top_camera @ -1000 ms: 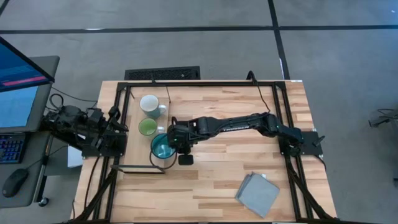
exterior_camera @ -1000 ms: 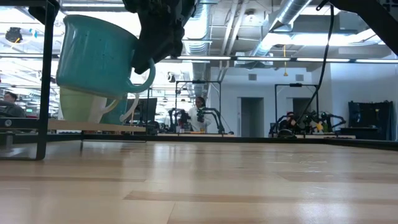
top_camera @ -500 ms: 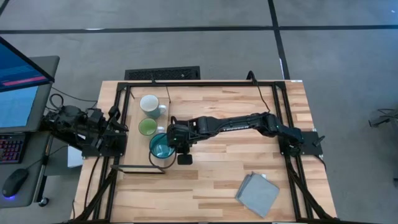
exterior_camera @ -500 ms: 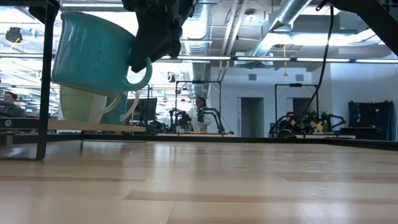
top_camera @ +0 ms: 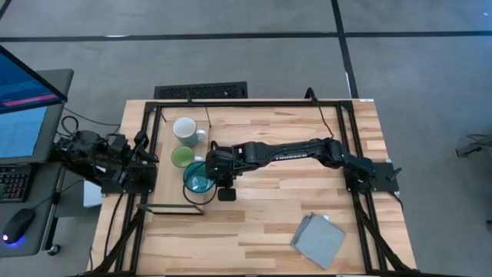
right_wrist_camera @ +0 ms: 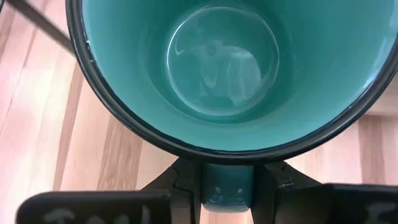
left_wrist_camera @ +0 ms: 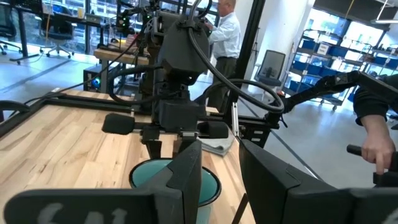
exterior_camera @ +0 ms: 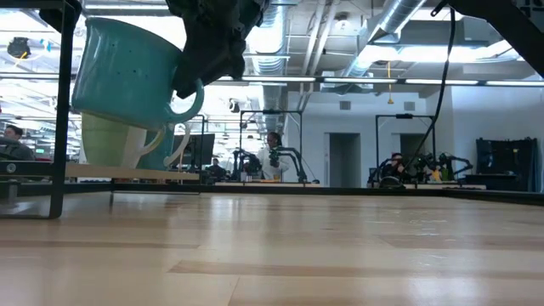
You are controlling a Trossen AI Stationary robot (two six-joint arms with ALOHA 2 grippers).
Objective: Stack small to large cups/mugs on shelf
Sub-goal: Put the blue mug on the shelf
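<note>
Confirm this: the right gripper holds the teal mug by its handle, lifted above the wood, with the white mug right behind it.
Wrong mug behind. The right gripper does hold the teal mug by its handle, lifted, but the low view shows the light-green mug right behind it.

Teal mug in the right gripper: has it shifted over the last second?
Yes. The teal mug, held by the right gripper, has edged toward the light-green mug on the shelf.
</note>
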